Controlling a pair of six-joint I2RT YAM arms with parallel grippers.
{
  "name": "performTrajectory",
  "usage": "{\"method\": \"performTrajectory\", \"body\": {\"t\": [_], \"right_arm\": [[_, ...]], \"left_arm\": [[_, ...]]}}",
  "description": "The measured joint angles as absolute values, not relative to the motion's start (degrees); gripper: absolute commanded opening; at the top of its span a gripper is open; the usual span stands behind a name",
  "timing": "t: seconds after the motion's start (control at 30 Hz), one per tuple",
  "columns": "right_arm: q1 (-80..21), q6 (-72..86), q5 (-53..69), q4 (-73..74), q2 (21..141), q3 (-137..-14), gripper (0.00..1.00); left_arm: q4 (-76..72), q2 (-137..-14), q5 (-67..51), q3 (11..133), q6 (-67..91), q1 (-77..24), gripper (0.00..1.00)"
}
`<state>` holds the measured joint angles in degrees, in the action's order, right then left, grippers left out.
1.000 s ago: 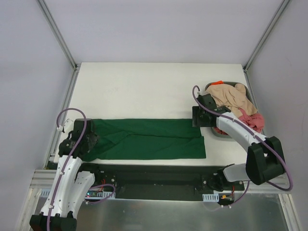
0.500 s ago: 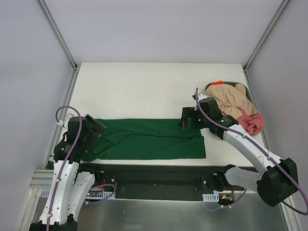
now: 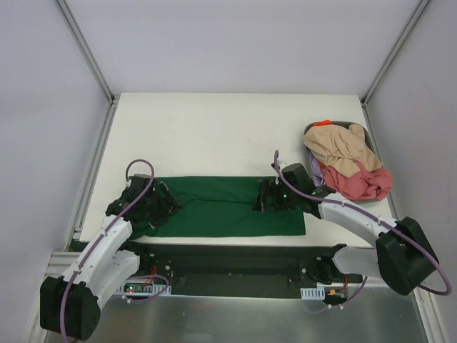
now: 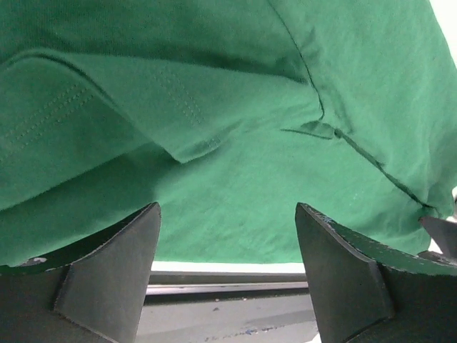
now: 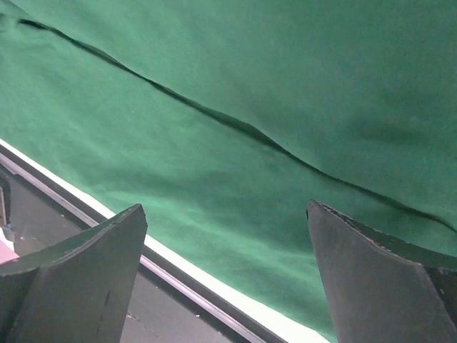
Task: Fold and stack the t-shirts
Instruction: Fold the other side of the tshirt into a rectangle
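Left wrist: green t-shirt (image 4: 214, 71) beneath tool (image 4: 227, 209)

Far half: room is offered over the white flat tabletop (image 3: 214, 128).
Right edge: passage is blocked by the heaped beige and pink-red cloth shirts (image 3: 343, 148).

Left arm (image 3: 107, 239) and right arm (image 3: 351, 214): white moulded link shells; black joint housings (image 3: 403, 250); exposed purple cable (image 3: 140, 163) looped along each; fingers (image 4: 107, 279) dark grey, matte, wedge-shaped, faceted; one small round fastener head on a left finger.
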<state>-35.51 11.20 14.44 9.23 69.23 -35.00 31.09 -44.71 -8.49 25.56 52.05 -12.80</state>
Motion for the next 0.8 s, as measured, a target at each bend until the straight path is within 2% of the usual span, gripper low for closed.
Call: {"method": "performTrajectory", "body": {"t": [0.3,0.37,0.53,0.63,0.8], "right_arm": [[-35.5,11.6,14.5,6.9,70.7,-30.6,0.96],[-35.5,11.6,14.5,6.4,70.8,-30.5,0.96],[-35.5,11.6,14.5,5.7,71.1,-30.4,0.96],[-35.5,11.6,14.5,5.2,71.4,-30.4,0.96],[-35.5,11.6,14.5,4.0,72.0,-30.4,0.96]], "left_arm": [[27.0,-48.8,-4.3,25.6,52.4,-12.8,0.53],[26.3,-50.4,-3.2,25.6,52.3,-12.8,0.44],[24.4,-55.6,-2.4,25.6,51.7,-12.8,0.31],[23.6,-57.6,-2.4,25.6,51.7,-12.8,0.28],[22.1,-58.7,-2.4,25.6,51.7,-12.8,0.28]]}}
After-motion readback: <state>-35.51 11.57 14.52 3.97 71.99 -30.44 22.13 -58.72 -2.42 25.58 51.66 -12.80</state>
